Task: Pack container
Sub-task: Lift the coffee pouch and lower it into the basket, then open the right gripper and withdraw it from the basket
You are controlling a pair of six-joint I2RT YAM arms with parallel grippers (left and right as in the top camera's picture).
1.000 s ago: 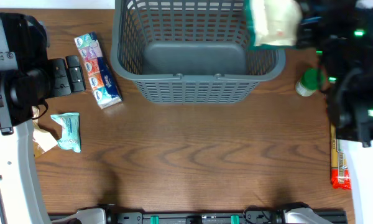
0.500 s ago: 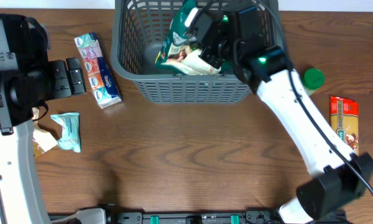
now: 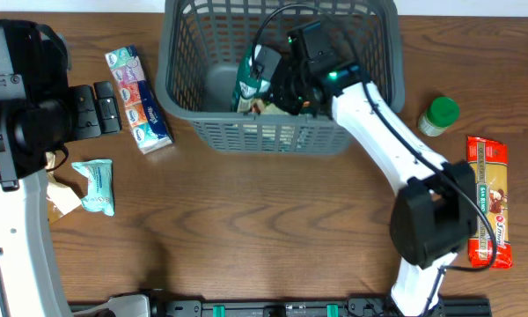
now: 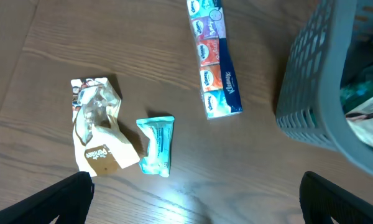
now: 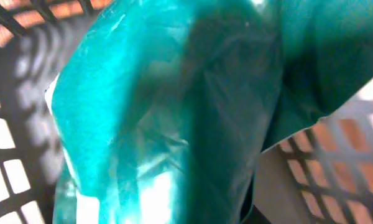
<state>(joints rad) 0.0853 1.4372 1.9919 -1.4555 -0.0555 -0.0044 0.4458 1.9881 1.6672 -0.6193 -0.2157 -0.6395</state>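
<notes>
The grey slotted basket (image 3: 273, 132) stands at the back middle of the table; its corner shows in the left wrist view (image 4: 311, 93). My right gripper (image 3: 280, 85) reaches down inside it, shut on a green-and-white packet (image 3: 249, 81) held near the floor. In the right wrist view the teal packet (image 5: 168, 118) fills the frame and hides the fingers; the basket lattice (image 5: 12, 155) shows around it. My left gripper (image 3: 99, 107) is open and empty at the far left, beside the tissue strip. In its own view (image 4: 193, 208) the fingers stand wide apart above bare table.
A strip of tissue packs (image 3: 139, 99) (image 4: 213, 59), a teal wipes packet (image 3: 95, 185) (image 4: 156, 144) and a crumpled beige packet (image 3: 62, 201) (image 4: 96, 127) lie left. A green-capped bottle (image 3: 438, 114) and a red-and-tan packet (image 3: 488, 198) lie right.
My right arm swung from the far right over the basket's rim and lowered the green packet inside. The left arm has not moved.
</notes>
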